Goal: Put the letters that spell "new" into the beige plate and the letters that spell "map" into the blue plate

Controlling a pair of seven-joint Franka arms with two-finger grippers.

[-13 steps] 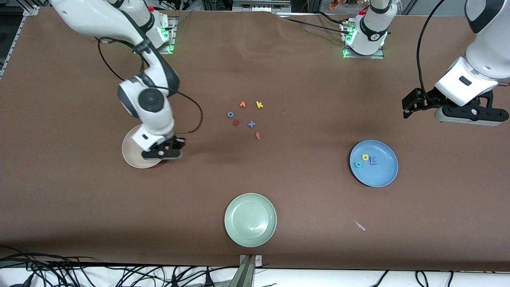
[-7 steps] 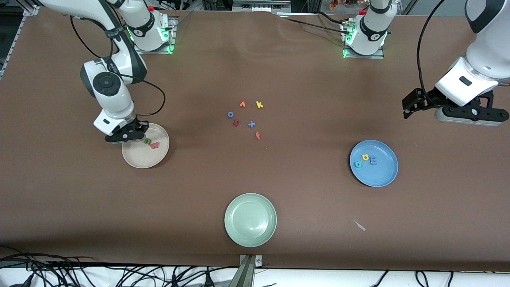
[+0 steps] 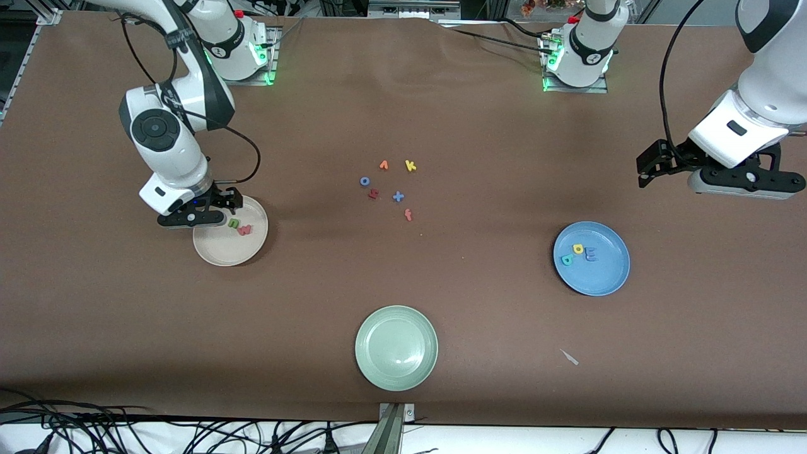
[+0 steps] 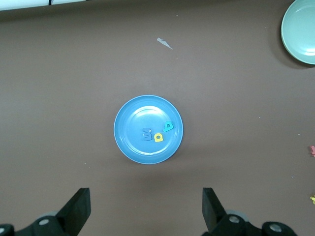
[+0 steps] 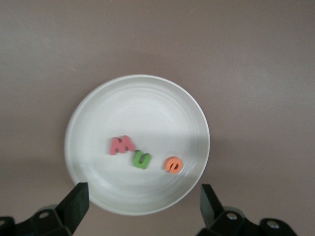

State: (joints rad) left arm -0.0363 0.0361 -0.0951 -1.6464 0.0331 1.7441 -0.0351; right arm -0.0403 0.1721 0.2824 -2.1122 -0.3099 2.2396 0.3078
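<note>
Brown cloth is covering the table (image 3: 479, 113), and three round plates are sitting on it well apart from one another. The beige plate (image 3: 222, 252) is lying toward the right arm's end, and the right wrist view is showing the green n (image 5: 141, 160), the orange e (image 5: 173, 164) and the pink-red w (image 5: 122, 145) lying in a row inside it, each just beside the next. The right gripper (image 3: 191, 218) is hanging over the rim of that plate, its two fingers (image 5: 76, 201) standing wide apart and holding nothing.

The blue plate (image 3: 605, 277) is lying toward the left arm's end. The blue-purple m (image 3: 591, 253), the yellow a (image 3: 577, 248) and the teal p (image 3: 567, 260) are resting in it, clustered close together. The left gripper (image 3: 744, 183) is waiting in the air over bare cloth near that plate, its fingers (image 4: 78, 209) also spread wide and empty.

Between the two plates, near the middle of the table, loose letters are lying in a small group: a yellow k (image 3: 410, 166), an orange v-shaped letter (image 3: 383, 165), a blue o (image 3: 364, 181), a dark red letter (image 3: 373, 194), a blue x (image 3: 398, 197) and a reddish letter (image 3: 408, 215). A pale green plate (image 3: 396, 348) is sitting nearer to the front camera than these, with nothing in it.
</note>
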